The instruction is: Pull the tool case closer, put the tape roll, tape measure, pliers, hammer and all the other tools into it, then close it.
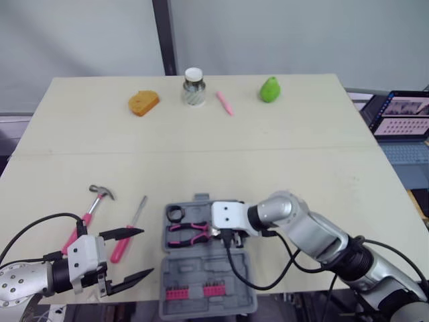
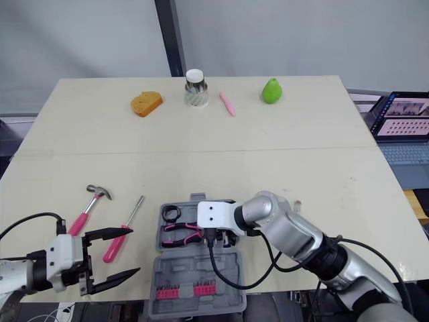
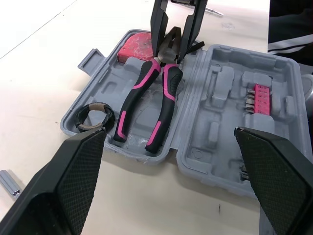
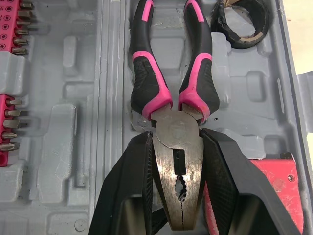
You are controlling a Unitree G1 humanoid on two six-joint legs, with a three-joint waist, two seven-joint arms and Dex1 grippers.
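R grip [image 4: 176,139] clamped on pliers [image 4: 176,93] head | pliers lie in case [image 1: 208,272] far half, by tape roll [image 4: 239,22] | steel: stiff, heavyish, slick; rubber handles hold better | L grip [image 1: 144,252] open, empty, nr screwdriver [image 2: 112,249]

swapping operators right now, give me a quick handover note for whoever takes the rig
Right pincer: shut on the head of the pliers, which lie in the open tool case.
Left pincer: open, empty, beside the screwdriver.
Done: case near; tape roll and red tape measure inside.
To do: release pliers, load hammer and screwdriver from the case's left, close the case.
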